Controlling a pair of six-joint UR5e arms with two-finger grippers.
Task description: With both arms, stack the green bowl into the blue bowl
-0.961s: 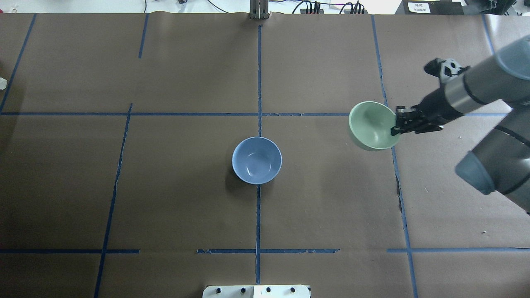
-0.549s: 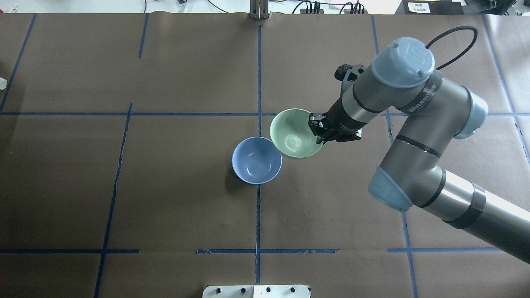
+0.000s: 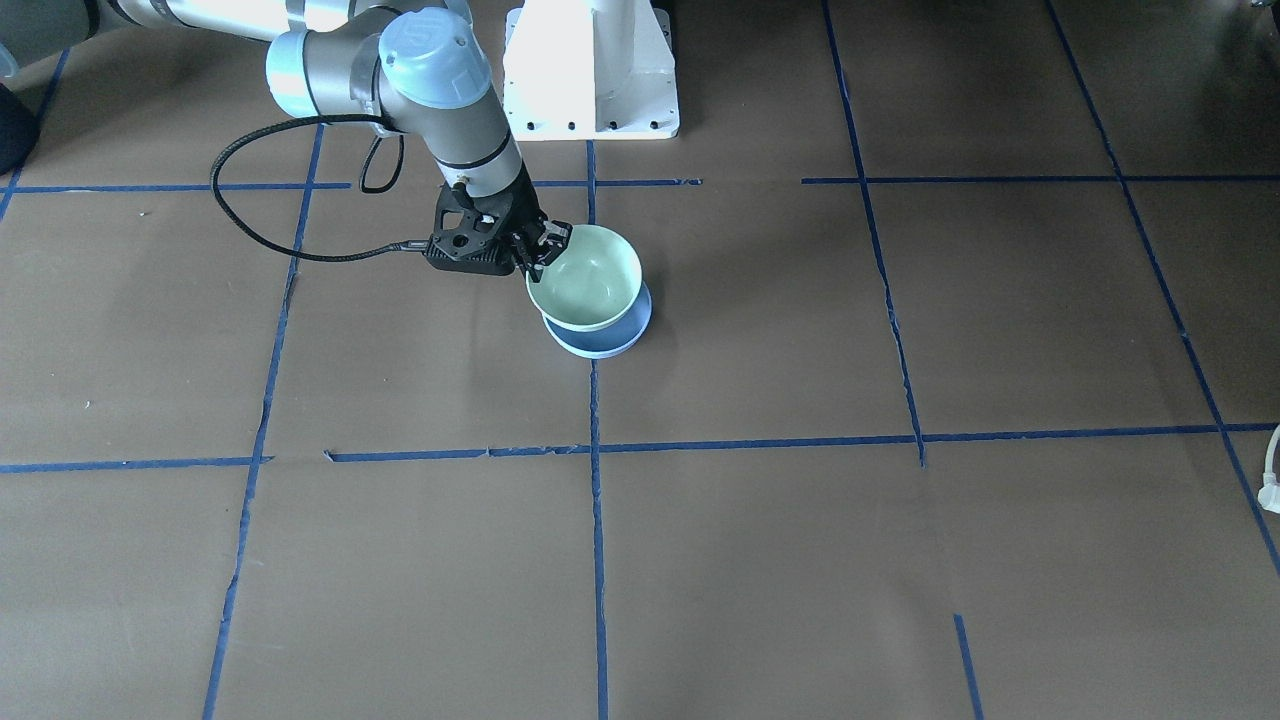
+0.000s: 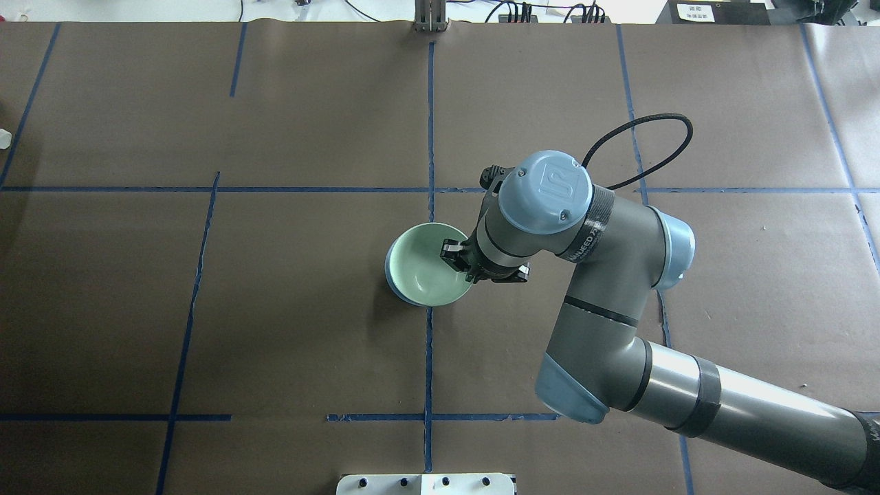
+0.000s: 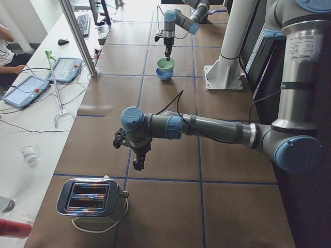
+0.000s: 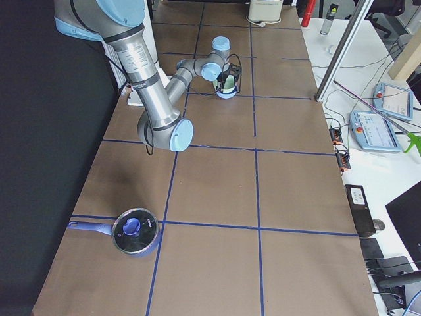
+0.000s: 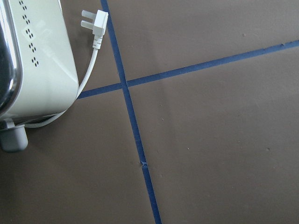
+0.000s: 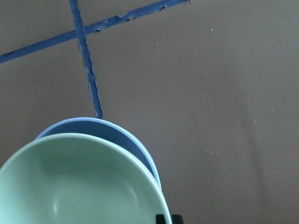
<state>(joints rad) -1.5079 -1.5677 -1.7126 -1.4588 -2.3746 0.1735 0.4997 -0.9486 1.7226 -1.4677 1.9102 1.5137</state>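
The green bowl is held by its rim in the clamped right gripper, directly over the blue bowl at the centre of the table; contact between the two cannot be made out. Brown paper crossed by blue tape is spread wide around them. A toaster and a lidded saucepan are set well apart at opposite table ends. The left gripper is hung near the toaster, its opening impossible to tell

The mint-green bowl, gripped at its rim, is held tilted over the upright blue bowl at the middle of the desk.
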